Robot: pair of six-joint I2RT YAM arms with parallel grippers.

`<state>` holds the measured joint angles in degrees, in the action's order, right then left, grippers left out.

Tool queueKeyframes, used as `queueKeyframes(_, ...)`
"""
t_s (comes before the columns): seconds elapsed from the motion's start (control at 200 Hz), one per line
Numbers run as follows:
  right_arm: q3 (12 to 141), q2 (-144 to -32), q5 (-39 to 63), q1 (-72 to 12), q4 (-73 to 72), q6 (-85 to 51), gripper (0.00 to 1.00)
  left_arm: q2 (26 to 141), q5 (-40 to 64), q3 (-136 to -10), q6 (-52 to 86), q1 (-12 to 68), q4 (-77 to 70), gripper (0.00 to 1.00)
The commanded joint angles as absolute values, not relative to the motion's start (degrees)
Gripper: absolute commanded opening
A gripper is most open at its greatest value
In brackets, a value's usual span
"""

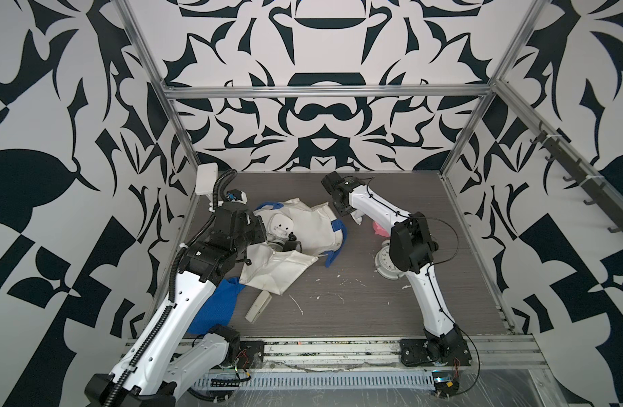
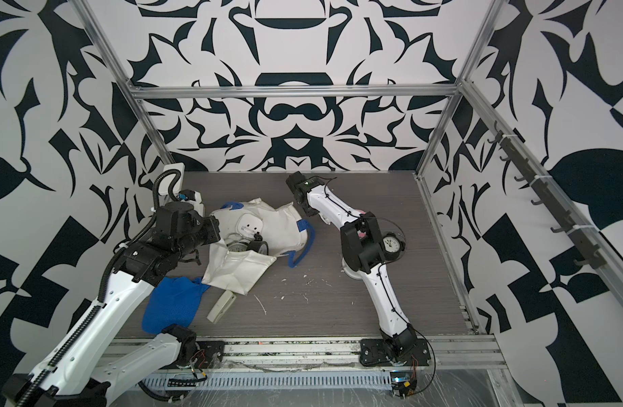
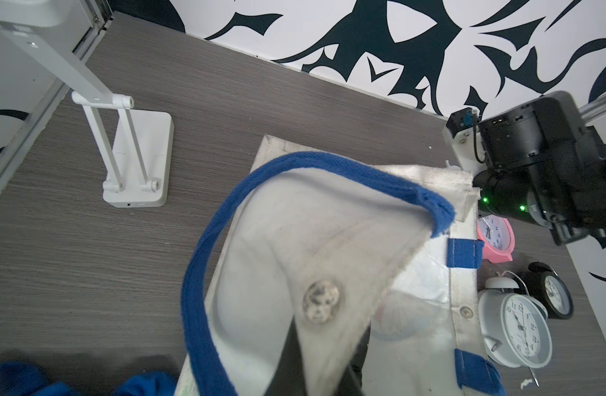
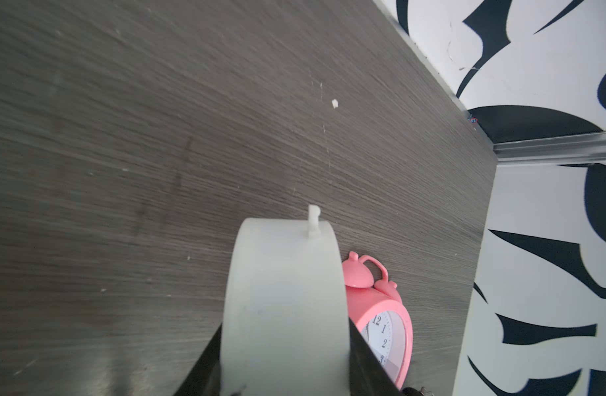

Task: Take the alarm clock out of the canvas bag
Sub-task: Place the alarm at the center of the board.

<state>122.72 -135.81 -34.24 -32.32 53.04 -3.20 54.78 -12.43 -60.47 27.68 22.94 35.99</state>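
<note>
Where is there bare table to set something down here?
Front-centre table is bare but for white flecks, bordered by the canvas bag, the right arm and the front rail. The far strip along the back wall is free too. Crowded: bag, blue cloth and beige bar at left; pink clock and white clock by the right arm.

Table (image 1: 373, 310): grey wood-grain top. Canvas bag (image 1: 303, 225) lies crumpled left of centre, toward the far edge. Blue cloth (image 1: 214, 310) sits at the left edge near the front corner, with a beige stapler-like block (image 1: 256, 307) just beside it. White folding stand (image 3: 140, 161) in the far-left corner. Right of centre, close together: pink alarm clock (image 3: 496, 236), white alarm clock (image 3: 522, 329), black alarm clock (image 3: 553, 291). White flecks (image 1: 341, 282) scattered mid-table.
</note>
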Motion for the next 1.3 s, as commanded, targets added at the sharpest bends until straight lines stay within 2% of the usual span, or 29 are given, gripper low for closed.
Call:
queueKeyframes(0.0, 123.9, -133.7, -38.8, -32.0, 53.4, -2.1, 0.35, 52.4, -12.4, -60.7, 28.6, 22.7, 32.2, 0.0)
queueKeyframes(0.55, 119.4, -134.7, -43.5, -31.6, 52.1, -0.6, 0.38, 52.6, -11.4, -60.2, 28.8, 22.7, 31.5, 0.0)
queueKeyframes(1.29, 118.3, -137.5, -42.4, -30.2, 51.5, -1.1, 0.6, 54.1, -9.6, -60.6, 29.1, 22.7, 31.2, 0.0)
